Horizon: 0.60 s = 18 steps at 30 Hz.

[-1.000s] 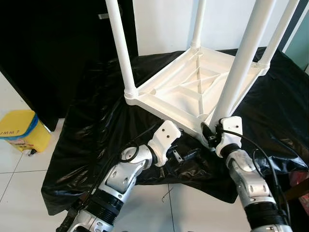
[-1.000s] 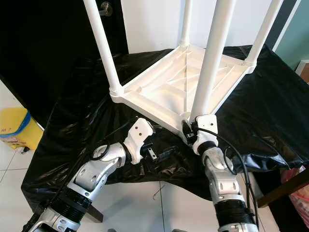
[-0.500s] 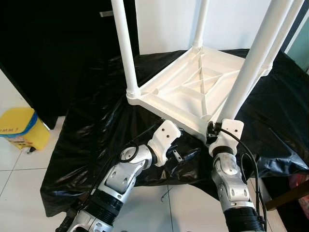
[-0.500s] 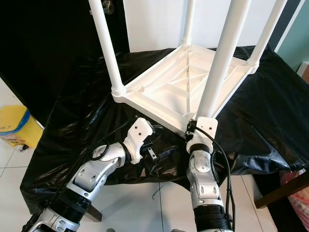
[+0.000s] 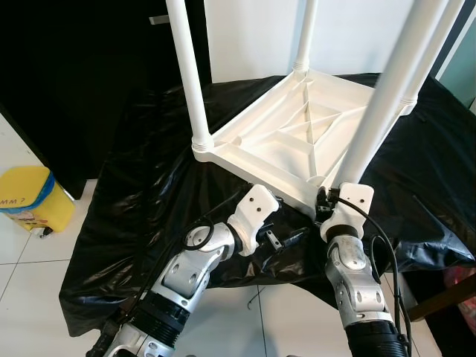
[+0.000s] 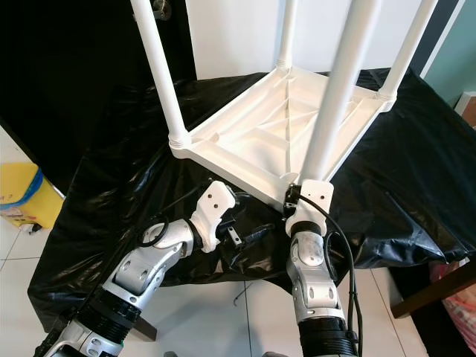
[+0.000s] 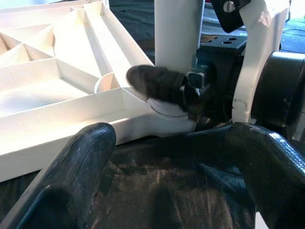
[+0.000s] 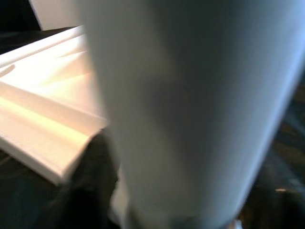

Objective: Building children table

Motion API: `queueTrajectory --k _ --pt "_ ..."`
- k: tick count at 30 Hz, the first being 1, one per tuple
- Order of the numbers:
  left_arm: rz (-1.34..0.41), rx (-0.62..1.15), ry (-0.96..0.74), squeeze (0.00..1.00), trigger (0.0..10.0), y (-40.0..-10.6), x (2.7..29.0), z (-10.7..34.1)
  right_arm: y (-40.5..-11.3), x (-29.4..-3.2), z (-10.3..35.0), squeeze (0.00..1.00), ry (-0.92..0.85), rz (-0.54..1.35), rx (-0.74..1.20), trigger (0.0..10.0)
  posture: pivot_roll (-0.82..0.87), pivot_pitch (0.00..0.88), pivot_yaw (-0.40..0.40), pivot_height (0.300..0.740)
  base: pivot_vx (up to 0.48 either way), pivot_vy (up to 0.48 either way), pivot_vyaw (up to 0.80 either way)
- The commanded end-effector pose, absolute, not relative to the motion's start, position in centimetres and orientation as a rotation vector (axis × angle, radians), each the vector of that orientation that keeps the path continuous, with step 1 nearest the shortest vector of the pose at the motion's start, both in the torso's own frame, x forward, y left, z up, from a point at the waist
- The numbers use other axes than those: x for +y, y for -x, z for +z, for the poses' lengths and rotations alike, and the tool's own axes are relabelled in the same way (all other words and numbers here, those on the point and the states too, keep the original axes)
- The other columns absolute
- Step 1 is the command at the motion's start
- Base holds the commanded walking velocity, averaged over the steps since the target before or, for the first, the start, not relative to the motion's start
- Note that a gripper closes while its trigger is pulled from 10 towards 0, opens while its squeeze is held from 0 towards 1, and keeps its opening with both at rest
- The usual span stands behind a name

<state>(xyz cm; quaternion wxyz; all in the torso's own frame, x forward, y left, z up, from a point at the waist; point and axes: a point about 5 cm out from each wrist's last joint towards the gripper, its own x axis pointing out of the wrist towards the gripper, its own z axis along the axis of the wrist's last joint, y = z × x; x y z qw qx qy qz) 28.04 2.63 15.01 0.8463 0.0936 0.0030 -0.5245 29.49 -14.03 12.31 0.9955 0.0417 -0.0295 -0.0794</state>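
The white children's table (image 5: 297, 141) lies upside down on a black plastic sheet (image 5: 141, 201), its legs pointing up. My right gripper (image 5: 327, 201) is shut on the base of the near leg (image 5: 379, 104), where the leg meets the table's corner. The left wrist view shows one of its fingers (image 7: 157, 83) curled round that leg (image 7: 178, 43). In the right wrist view the leg (image 8: 190, 95) sits right against the camera. My left gripper (image 5: 286, 239) hovers low over the sheet just below that corner, open, with nothing between its fingers (image 7: 81, 157).
A yellow bin (image 5: 30, 197) stands on the white tiled floor at the left. A black panel rises behind it at the back left. The sheet's edge hangs down in front of me. A wooden bar (image 5: 446, 294) sticks out at the lower right.
My right forearm has swung leftwards to stand under the near leg, the gripper staying at the leg's base. The left arm has not moved.
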Motion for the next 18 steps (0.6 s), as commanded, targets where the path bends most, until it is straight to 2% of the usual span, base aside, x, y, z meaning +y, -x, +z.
queueTrajectory --k 1,12,13,14,15,16,18 --pt "-1.115 0.017 -0.201 0.00 10.0 -27.9 2.7 14.9 -29.2 -13.4 12.2 1.00 -0.103 -0.135 -0.065 10.0 -0.16 0.061 0.005 0.740 0.000 0.000 0.00" --pt "-1.114 0.013 -0.199 0.00 10.0 -27.6 2.8 15.0 -28.8 -14.3 13.5 1.00 -0.100 -0.007 -0.141 10.0 -0.13 0.078 -0.022 0.740 0.000 0.000 0.00" --pt "-1.104 0.013 -0.194 0.00 10.0 -27.6 3.0 15.0 -28.6 -15.3 13.5 0.45 -0.093 0.048 -0.139 10.0 -0.13 0.090 -0.038 0.740 0.000 0.000 0.00" --pt "-1.095 0.013 -0.191 0.00 10.0 -27.5 3.1 14.9 -28.5 -16.1 13.4 0.13 -0.090 0.094 -0.128 10.0 -0.13 0.083 -0.042 0.740 0.000 0.000 0.00" --pt "-1.095 0.013 -0.191 0.00 10.0 -27.5 3.1 14.9 -28.5 -16.1 13.4 0.13 -0.090 0.094 -0.128 10.0 -0.13 0.083 -0.042 0.740 0.000 0.000 0.00" --pt "-1.093 0.008 -0.169 0.00 10.0 -27.3 3.0 15.0 -28.5 -16.9 13.5 0.00 -0.075 0.159 -0.119 10.0 -0.13 0.088 -0.048 0.740 0.000 0.000 0.00" --pt "-1.093 0.004 -0.158 0.00 10.0 -27.1 2.9 15.1 -28.5 -17.6 13.4 0.00 -0.051 0.232 -0.106 10.0 -0.12 0.092 -0.052 0.740 0.000 0.000 0.00"
